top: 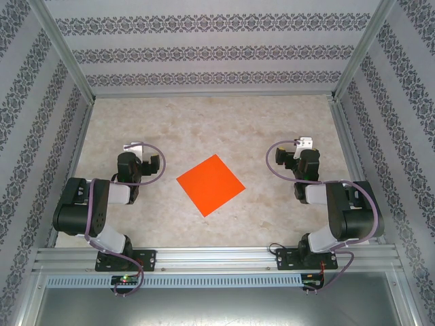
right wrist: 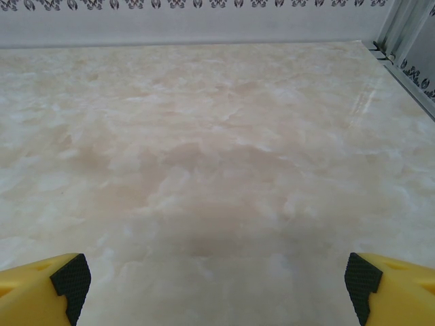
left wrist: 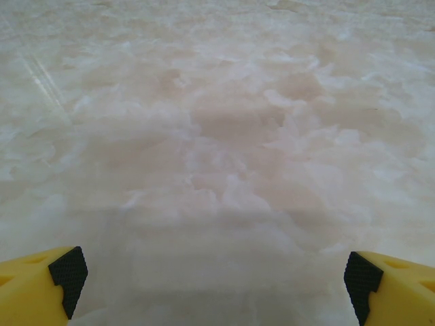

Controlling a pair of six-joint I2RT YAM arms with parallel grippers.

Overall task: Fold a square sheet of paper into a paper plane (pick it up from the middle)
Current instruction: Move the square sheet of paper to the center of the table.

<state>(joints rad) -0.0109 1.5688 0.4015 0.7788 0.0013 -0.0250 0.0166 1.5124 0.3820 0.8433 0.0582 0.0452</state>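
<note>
Basically nothing's been done on this one yet.

Top view: the sheet of paper (top: 211,185) is lying flat on the table (top: 204,122), turned like a diamond. No creases that I can make out, so it's a plain square, no plane in sight. The left gripper (top: 138,151) sits well off to the left of the sheet and the right gripper (top: 303,148) well off to the right. Neither is touching it, and both arms are tucked back.

Left wrist view: the yellow fingers (left wrist: 34,292) are spread as wide as they go, with just bare marble top between them. Nothing's held.

Right wrist view: same deal. The fingers (right wrist: 37,288) are wide apart and empty, looking out over the table away from the sheet toward the far wall (right wrist: 204,24).

So by my read the whole job is left: get over to the sheet, pick it up from the middle, then do every fold. I'd guess the tricky bit is getting hold of thin paper lying flat.
</note>
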